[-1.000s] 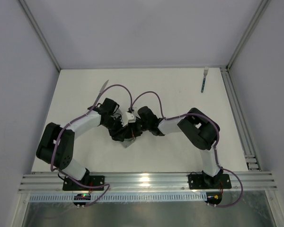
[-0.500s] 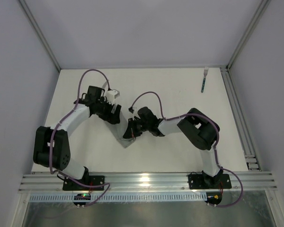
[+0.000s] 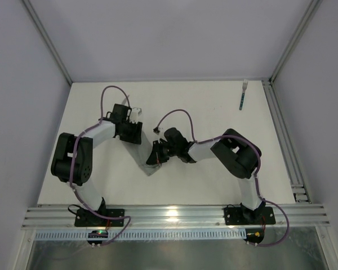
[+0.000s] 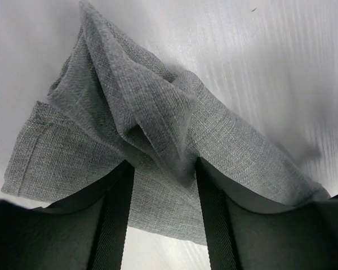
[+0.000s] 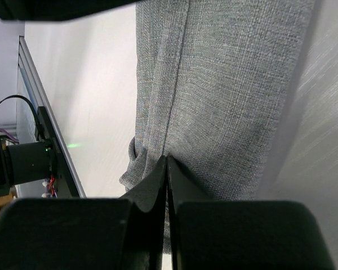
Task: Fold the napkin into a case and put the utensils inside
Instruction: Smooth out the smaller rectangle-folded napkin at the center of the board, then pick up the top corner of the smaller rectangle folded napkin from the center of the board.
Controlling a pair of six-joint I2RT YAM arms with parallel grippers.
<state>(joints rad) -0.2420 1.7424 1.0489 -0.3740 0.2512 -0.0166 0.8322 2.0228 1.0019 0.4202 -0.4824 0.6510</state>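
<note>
Two hands meet the napkin [image 5: 214,84]: the left hand [image 4: 163,166] stands half open astride a raised fold, the right hand [image 5: 167,163] is clenched, its tips on the cloth. It lies narrow and rumpled.

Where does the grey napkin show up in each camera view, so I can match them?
Top external: the napkin is a slanted narrow strip, left of centre.
Left wrist: the napkin fills the middle, bunched into folds.
Right wrist: the napkin runs as a broad band down from the top, right of centre.
Shared landmark: the white table beneath it.
</note>
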